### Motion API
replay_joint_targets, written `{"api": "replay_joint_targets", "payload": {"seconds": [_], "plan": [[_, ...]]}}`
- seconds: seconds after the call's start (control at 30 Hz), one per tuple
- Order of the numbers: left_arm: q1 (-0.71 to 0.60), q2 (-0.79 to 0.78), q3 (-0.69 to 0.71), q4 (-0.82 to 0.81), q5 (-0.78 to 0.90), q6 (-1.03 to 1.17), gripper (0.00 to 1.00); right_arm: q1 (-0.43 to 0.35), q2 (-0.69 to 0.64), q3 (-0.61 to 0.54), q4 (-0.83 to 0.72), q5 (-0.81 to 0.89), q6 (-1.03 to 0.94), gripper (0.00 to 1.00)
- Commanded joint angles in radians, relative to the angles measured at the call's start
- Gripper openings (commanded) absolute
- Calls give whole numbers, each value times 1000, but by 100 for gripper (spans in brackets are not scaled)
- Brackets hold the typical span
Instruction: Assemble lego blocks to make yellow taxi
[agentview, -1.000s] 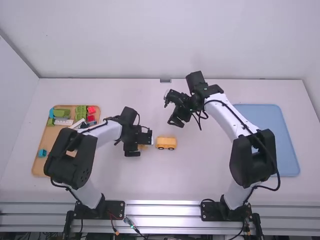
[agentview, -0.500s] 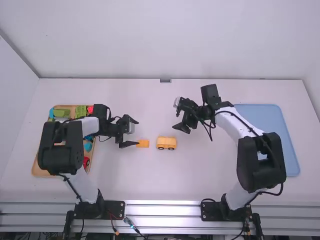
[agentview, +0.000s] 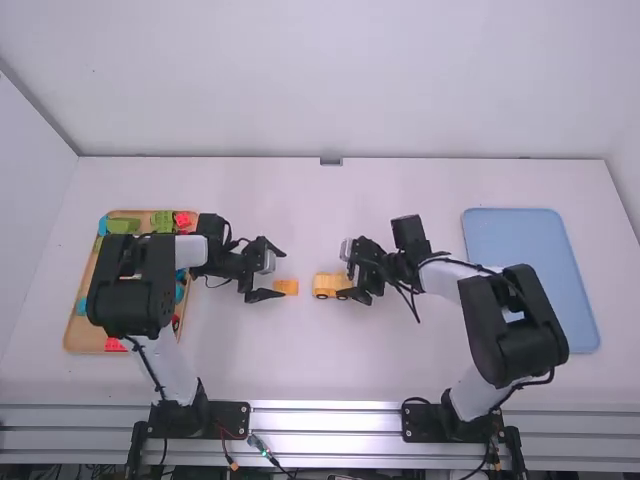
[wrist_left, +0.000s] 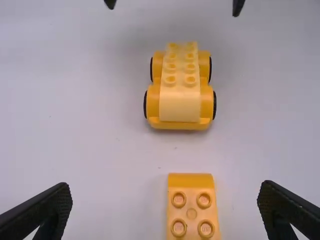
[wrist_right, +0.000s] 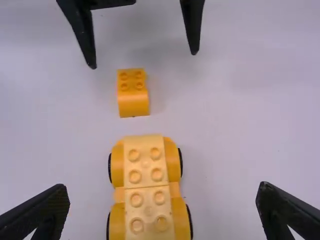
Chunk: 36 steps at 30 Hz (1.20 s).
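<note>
My left gripper (agentview: 277, 274) stands open just left of the small orange-yellow block (agentview: 287, 287). My right gripper (agentview: 350, 280) is open around the right end of the yellow car (agentview: 328, 285), low over the table. In the left wrist view, the block (wrist_left: 192, 207) lies between and beyond the open left gripper (wrist_left: 165, 212), studs up, with the car (wrist_left: 180, 95) farther off. In the right wrist view, the car (wrist_right: 147, 190), topped by pale yellow studded bricks, lies near the open right gripper (wrist_right: 162, 212); the block (wrist_right: 133, 95) is apart from it.
A wooden tray (agentview: 75, 338) with several coloured blocks lies at the left, partly under the left arm. A blue tray (agentview: 530, 270) rests at the right. Bare white table (agentview: 300, 200) stretches beyond both grippers.
The left gripper stayed open and rose a little beside the small block, leaving it on the table. The right gripper first drew back, then came down toward the car.
</note>
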Motion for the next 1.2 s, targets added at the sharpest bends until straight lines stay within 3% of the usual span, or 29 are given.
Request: {"api": "replay_joint_targets", "payload": {"seconds": [0.0, 0.47, 0.6, 0.7, 0.73, 0.87, 0.97, 1.03, 1.17], "plan": [[-3, 30, -18, 16, -9, 20, 99, -15, -27, -40, 23, -55, -6, 99], [-17, 148, -23, 113, -1, -28, 98, -47, -21, -111, 85, -97, -13, 100], [-23, 164, -21, 119, -1, -27, 83, -43, -21, -111, 84, -94, -13, 96], [-20, 164, -22, 122, 6, -27, 55, -51, -21, -111, 82, -94, -13, 88], [-24, 164, -22, 121, 3, -28, 50, -53, -21, -111, 80, -94, -13, 85], [-16, 164, -22, 115, 6, -28, 53, -47, -20, -113, 80, -93, -13, 82], [-16, 164, -22, 116, 2, -28, 49, -39, -6, -116, 90, -85, -14, 82], [-16, 164, -22, 116, -3, -28, 26, -28, 24, -118, 127, -70, -10, 81], [-16, 164, -22, 107, -2, -28, 23, -18, 116, -118, 257, -71, 60, 82]]}}
